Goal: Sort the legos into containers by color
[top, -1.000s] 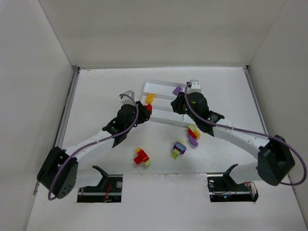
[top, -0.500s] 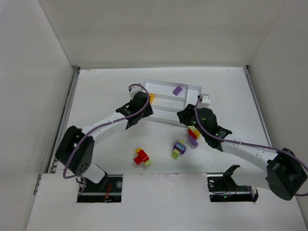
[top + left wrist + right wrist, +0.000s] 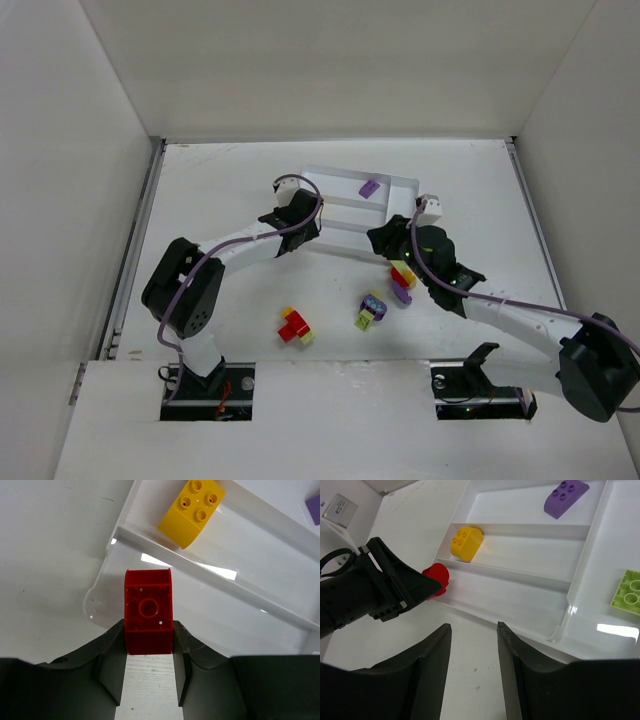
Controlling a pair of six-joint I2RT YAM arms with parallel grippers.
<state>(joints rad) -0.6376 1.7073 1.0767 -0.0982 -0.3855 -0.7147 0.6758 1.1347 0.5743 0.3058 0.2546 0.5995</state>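
**Red brick poised at the tray's near-left corner**

The left gripper point(image 3: 148, 647) is clenched on a red brick point(image 3: 148, 612) over the near-left corner of the white tray point(image 3: 225, 610), one slot short of the yellow brick point(image 3: 191, 511). Further right, the right gripper point(image 3: 473, 630) hangs spread and empty. Dropped here, the brick may clip the rim and tumble onto the table point(image 3: 50, 555).

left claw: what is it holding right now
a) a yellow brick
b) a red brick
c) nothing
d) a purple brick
b, in the left wrist view the left claw is shut on a red brick, while the yellow brick lies loose in the tray.
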